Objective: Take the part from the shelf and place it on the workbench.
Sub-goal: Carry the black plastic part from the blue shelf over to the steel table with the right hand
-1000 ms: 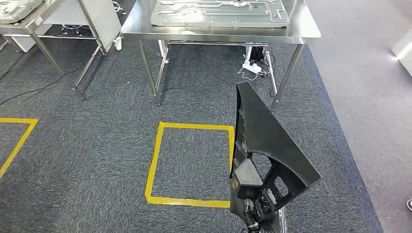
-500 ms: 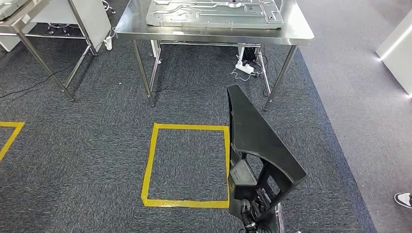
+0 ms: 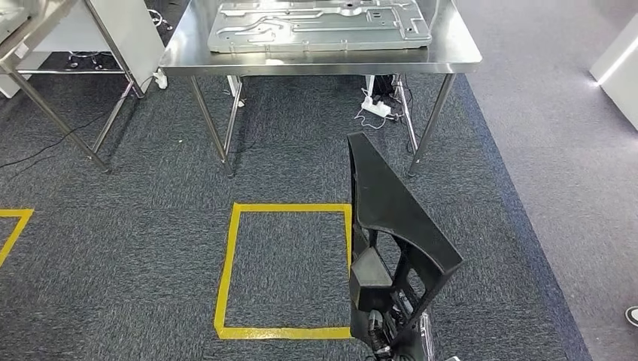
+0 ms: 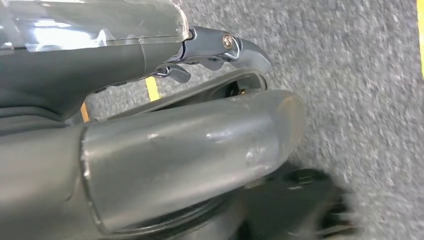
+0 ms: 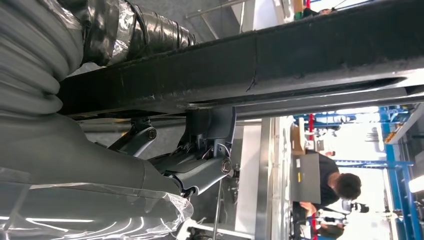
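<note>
The black part (image 3: pixel 395 218) stands upright in the lower middle of the head view, a long wedge-shaped plastic piece with openings cut through its lower end. It is carried off the floor, its pointed top reaching toward the workbench (image 3: pixel 459 56), which runs across the upper middle of the frame. At the very bottom edge, under the part, the right hand (image 3: pixel 387 335) shows as dark fingers and wiring bunched around the part's base.

In the right wrist view the part (image 5: pixel 310 50) crosses the upper half of the frame as a dark rough-edged bar, and the right hand's (image 5: pixel 200 155) dark fingers (image 5: pixel 207 130) are closed up against its underside, gripping it. A person in a dark top (image 5: pixel 330 175) is at the lower right of that view, bent over something in the bright background.

The left hand (image 4: pixel 165 145) takes up most of the left wrist view: a thick grey thumb lies across the middle, with metal fingers (image 4: pixel 225 47) curved above it over grey carpet. It has nothing in it that I can make out, but how far its fingers are spread I cannot tell.

On the workbench lies a pale stamped metal panel (image 3: pixel 316 22). On the carpet, left of the part, are 2 squares of yellow tape (image 3: pixel 229 271). A white power strip (image 3: pixel 376 107) lies under the bench.
</note>
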Motion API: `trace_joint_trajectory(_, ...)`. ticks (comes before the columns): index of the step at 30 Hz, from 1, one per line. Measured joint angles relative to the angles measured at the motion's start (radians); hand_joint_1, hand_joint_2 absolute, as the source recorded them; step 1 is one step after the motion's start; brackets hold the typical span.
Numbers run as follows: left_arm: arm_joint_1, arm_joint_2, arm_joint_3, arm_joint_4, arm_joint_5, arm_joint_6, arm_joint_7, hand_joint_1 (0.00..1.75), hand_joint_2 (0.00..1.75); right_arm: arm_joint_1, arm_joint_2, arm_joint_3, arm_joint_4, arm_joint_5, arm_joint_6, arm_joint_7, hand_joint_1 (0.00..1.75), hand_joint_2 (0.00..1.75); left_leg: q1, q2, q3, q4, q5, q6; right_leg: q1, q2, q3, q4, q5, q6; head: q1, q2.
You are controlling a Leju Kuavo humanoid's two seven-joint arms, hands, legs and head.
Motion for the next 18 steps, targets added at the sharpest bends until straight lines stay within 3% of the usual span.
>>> trace_joint_trajectory(1,0.003,0.0,0.0,0.0,-0.001,0.0,0.001,0.0,0.0,0.0,0.0,0.001,0.002,-0.001,-0.002,0.001,1.75,1.75,0.0,0.0,-0.046,0.046,0.007,-0.001,0.001,0.003,0.016,0.0,-0.014,0.0,0.0,0.0)
trace_joint_trajectory(2,0.006,0.0,0.0,0.0,-0.001,0.0,0.001,0.0,0.0,0.001,0.0,0.002,0.004,-0.002,-0.003,0.001,1.75,1.75,0.0,0.0,-0.073,0.05,0.039,0.0,0.001,0.008,0.034,0.0,-0.028,0.0,0.0,0.0)
trace_joint_trajectory(3,0.009,0.001,0.0,0.0,-0.001,0.0,0.001,0.0,0.0,0.001,0.0,0.003,0.006,-0.002,-0.003,0.001,1.75,1.75,0.0,0.0,-0.081,0.016,0.092,0.003,0.002,0.012,0.055,-0.001,-0.044,0.002,0.0,0.0)
trace_joint_trajectory(4,0.012,0.002,0.0,0.0,-0.001,0.0,0.002,0.0,0.0,0.001,0.0,0.004,0.007,-0.002,-0.003,0.001,1.75,1.75,-0.001,-0.001,-0.075,-0.045,0.152,0.008,0.002,0.016,0.077,-0.001,-0.061,0.004,0.0,0.0)
trace_joint_trajectory(5,0.013,0.004,0.001,0.0,-0.002,0.0,0.002,0.0,0.0,0.001,0.0,0.004,0.009,-0.002,-0.003,0.001,1.75,1.75,-0.005,-0.002,-0.062,-0.094,0.193,0.014,0.003,0.018,0.094,-0.003,-0.076,0.008,0.0,0.0)
trace_joint_trajectory(6,0.014,0.005,0.001,0.0,-0.002,0.0,0.002,0.0,0.0,0.0,0.0,0.005,0.01,-0.003,-0.003,0.001,1.75,1.75,-0.008,-0.002,-0.045,-0.138,0.212,0.022,0.003,0.019,0.108,-0.006,-0.09,0.014,0.0,0.0)
trace_joint_trajectory(8,0.012,0.008,0.002,0.0,-0.002,0.0,0.002,0.0,0.0,-0.001,-0.001,0.008,0.012,-0.003,-0.004,0.002,1.75,1.75,-0.016,-0.003,-0.02,-0.171,0.188,0.035,0.003,0.02,0.125,-0.014,-0.103,0.028,0.0,0.0)
trace_joint_trajectory(10,0.011,0.01,0.002,0.0,-0.003,0.0,0.002,0.0,0.0,-0.003,-0.001,0.011,0.012,-0.005,-0.006,0.003,1.75,1.75,-0.014,-0.005,0.011,-0.206,0.167,0.047,0.003,0.018,0.122,0.016,-0.082,0.041,0.0,0.0)
trace_joint_trajectory(11,0.012,0.011,0.002,0.0,-0.004,0.0,0.002,0.0,0.0,-0.004,-0.001,0.012,0.013,-0.006,-0.008,0.003,1.75,1.75,-0.009,-0.006,0.03,-0.222,0.162,0.053,0.003,0.017,0.105,0.055,-0.062,0.046,0.0,0.0)
trace_joint_trajectory(13,0.012,0.012,0.003,0.0,-0.004,0.0,0.002,0.0,0.0,-0.006,-0.002,0.012,0.014,-0.007,-0.014,0.003,1.75,1.75,-0.002,-0.007,0.074,-0.253,0.149,0.061,0.001,0.014,0.024,0.173,-0.049,0.056,0.0,0.0)
trace_joint_trajectory(15,0.011,0.013,0.004,0.0,-0.004,0.0,0.002,0.0,0.0,-0.005,-0.003,0.012,0.017,-0.008,-0.02,0.003,1.75,1.75,0.001,-0.01,0.116,-0.272,0.129,0.061,-0.004,0.012,-0.07,0.262,-0.1,0.064,0.0,0.0)
trace_joint_trajectory(17,0.014,0.013,0.006,0.0,-0.004,0.0,0.002,0.0,0.0,-0.004,-0.005,0.012,0.019,-0.01,-0.021,0.003,1.75,1.75,0.005,-0.014,0.161,-0.281,0.101,0.056,-0.009,0.009,-0.135,0.269,-0.161,0.071,0.0,0.0)
trace_joint_trajectory(18,0.015,0.013,0.006,0.0,-0.004,0.0,0.002,0.0,0.0,-0.003,-0.006,0.012,0.02,-0.011,-0.022,0.003,1.75,1.75,0.008,-0.015,0.185,-0.282,0.084,0.052,-0.011,0.008,-0.153,0.242,-0.163,0.074,0.001,0.0)
